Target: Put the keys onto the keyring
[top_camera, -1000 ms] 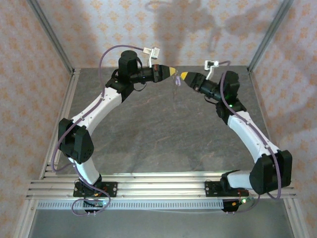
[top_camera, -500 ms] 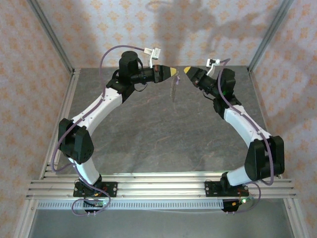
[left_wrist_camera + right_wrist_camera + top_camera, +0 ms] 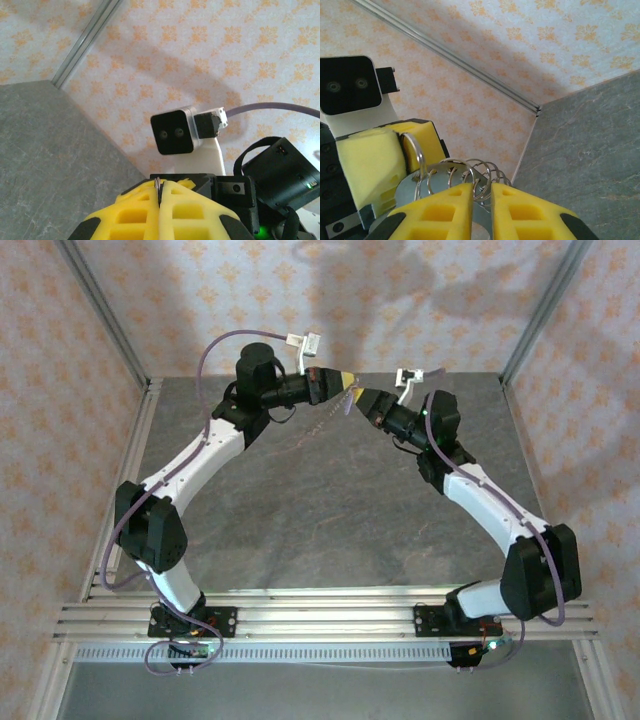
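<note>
Two white-and-black arms are rising from the aluminium rail [image 3: 320,605] at 6 o'clock of the grey, stone-patterned table [image 3: 330,510]. In the overhead view they are bowing outward before leaning in toward each other at 12 o'clock, near the far edge. There the left gripper [image 3: 346,386] is pointing toward 3 o'clock and the right gripper [image 3: 357,396] toward 10 o'clock. Their yellow tips are sitting just beside each other above the tabletop.

Seen from the right wrist, the right gripper's yellow fingers [image 3: 445,205] are standing at 6 o'clock with only a narrow slit between them. The keyring [image 3: 476,175], a cluster of silver wire rings overlapping like a coil, is sitting right at their tips, and flat silver metal is showing down inside the slit. Whether those fingers are pinching the metal or merely bracketing it cannot be told. At 9 o'clock the left gripper's yellow pads [image 3: 367,160] are clamping one upright ring of the cluster, with flat round metal discs [image 3: 412,192] lying just below it. The left wrist camera [image 3: 345,85] is looking on from 10 o'clock.

Seen from the left wrist, the left gripper's fingers are pressing together at 6 o'clock, with a thin sliver of metal [image 3: 158,184] caught edge-on in the seam. Beyond them the right wrist camera [image 3: 172,132] is facing back from the centre, with the right arm's black housing [image 3: 280,170] at 4 o'clock. Orange-flowered wallpaper [image 3: 420,300] is closing off the scene behind.
</note>
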Motion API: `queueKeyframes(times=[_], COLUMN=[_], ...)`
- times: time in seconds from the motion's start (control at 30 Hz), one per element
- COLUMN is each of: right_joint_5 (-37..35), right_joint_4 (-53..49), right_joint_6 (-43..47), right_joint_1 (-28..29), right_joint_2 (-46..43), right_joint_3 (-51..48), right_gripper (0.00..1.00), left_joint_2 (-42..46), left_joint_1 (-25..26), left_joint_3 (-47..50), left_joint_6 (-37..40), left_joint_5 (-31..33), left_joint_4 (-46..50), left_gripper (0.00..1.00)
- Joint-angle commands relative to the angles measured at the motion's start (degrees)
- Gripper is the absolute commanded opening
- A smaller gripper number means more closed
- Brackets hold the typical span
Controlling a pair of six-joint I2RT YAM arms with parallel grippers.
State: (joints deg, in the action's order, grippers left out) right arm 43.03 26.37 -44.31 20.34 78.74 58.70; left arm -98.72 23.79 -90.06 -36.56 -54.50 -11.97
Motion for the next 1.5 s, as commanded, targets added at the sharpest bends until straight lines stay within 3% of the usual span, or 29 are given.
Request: queueKeyframes(times=[0.0,0.27,0.43,0.73,1.0,1.3,1.47], right_joint_5=[-1.5,-4.7,-6.5,-4.7,0.1,-0.5,-2.9], right_joint_4=[1.2,-1.5,-2.4,0.8,8.1,7.5,4.7], right_joint_6=[2.0,4.4,4.3,0.5,-5.4,-3.2,-0.3], right_joint_1=[0.3,-0.4,-3.7,-8.4,-7.4,-0.5,0.2], right_joint_2=[-1.9,-4.3,-7.0,-4.2,2.2,-1.1,-4.2], right_joint_3=[-0.6,-0.8,-2.1,1.1,4.8,0.7,-3.0], right_gripper=[0.17,0.17,0.17,0.18,0.18,0.16,0.16], left_joint_2=[2.2,3.4,3.7,3.9,3.4,2.7,2.5], left_joint_1=[1.0,1.7,1.8,2.0,2.2,2.3,2.3], left_joint_3=[1.4,6.3,8.7,7.9,7.3,6.9,6.2], left_joint_6=[-1.6,-7.1,-10.2,-10.2,-9.8,-9.8,-9.9], left_joint_5=[2.0,5.1,6.2,4.3,4.2,5.3,5.2], left_joint_4=[-4.8,-13.9,-19.4,-20.3,-20.0,-19.9,-19.8], left_gripper=[0.0,0.0,0.0,0.0,0.0,0.0,0.0])
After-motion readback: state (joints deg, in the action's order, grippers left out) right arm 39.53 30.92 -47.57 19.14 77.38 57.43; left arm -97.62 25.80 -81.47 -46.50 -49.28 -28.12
